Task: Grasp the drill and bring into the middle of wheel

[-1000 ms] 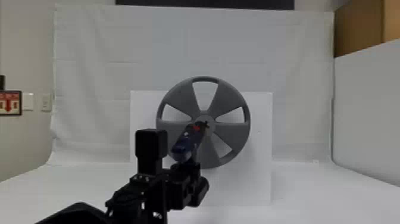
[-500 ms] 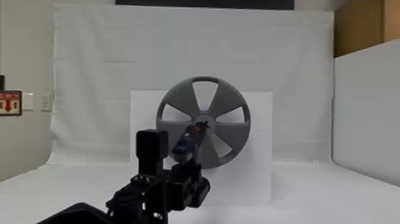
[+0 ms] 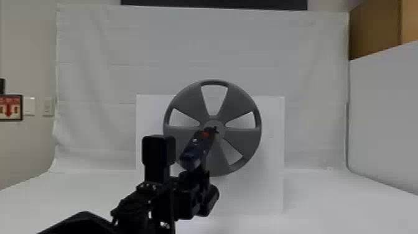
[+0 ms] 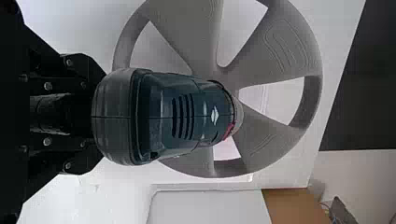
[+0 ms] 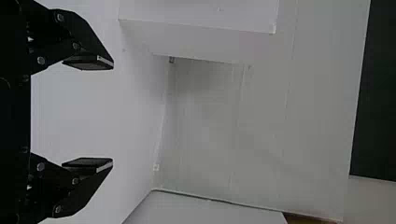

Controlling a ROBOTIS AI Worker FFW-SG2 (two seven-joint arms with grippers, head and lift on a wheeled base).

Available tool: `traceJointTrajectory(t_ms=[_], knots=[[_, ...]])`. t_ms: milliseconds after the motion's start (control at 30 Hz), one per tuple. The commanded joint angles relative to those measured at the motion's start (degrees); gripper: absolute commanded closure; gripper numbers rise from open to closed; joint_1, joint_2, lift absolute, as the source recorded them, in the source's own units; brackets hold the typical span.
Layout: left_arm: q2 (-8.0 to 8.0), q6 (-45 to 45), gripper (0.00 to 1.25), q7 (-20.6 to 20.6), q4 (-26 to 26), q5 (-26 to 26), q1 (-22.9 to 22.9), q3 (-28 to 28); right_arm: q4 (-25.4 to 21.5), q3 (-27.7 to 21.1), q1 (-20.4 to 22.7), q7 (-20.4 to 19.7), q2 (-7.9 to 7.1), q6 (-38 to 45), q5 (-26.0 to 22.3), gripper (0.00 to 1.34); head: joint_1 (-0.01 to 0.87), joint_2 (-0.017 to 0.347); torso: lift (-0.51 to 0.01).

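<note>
In the head view my left gripper [image 3: 194, 183] is shut on the dark blue drill [image 3: 196, 152], whose front end overlaps the hub of the grey wheel [image 3: 244, 140]. Whether the tip touches the hub I cannot tell. The left wrist view has the drill [image 4: 173, 116] from behind, its body covering part of the wheel [image 4: 275, 46]; the left gripper [image 4: 95, 116] is on both sides of it, the grip hidden behind the body. My right gripper [image 5: 112, 114] stands open in the right wrist view, holding nothing.
The wheel stands upright before a white panel [image 3: 270, 186] on the white table [image 3: 326, 202]. A white side wall [image 3: 385, 118] rises at the right, with a brown box [image 3: 376, 31] above it. White cloth [image 3: 102, 77] hangs behind.
</note>
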Motion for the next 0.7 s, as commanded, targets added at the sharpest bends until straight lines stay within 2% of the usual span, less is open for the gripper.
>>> traceJointTrajectory(t_ms=[0, 667], knots=[[-0.06, 0.0, 1.22, 0.0, 0.1, -0.1, 0.0, 0.1, 0.0, -0.1, 0.0, 0.0, -0.02, 0.1, 0.0, 0.52, 0.000, 0.000, -0.406], [-0.15, 0.0, 1.22, 0.0, 0.3, -0.2, -0.1, 0.1, 0.0, -0.1, 0.1, 0.0, -0.02, 0.1, 0.0, 0.52, 0.000, 0.000, -0.406]])
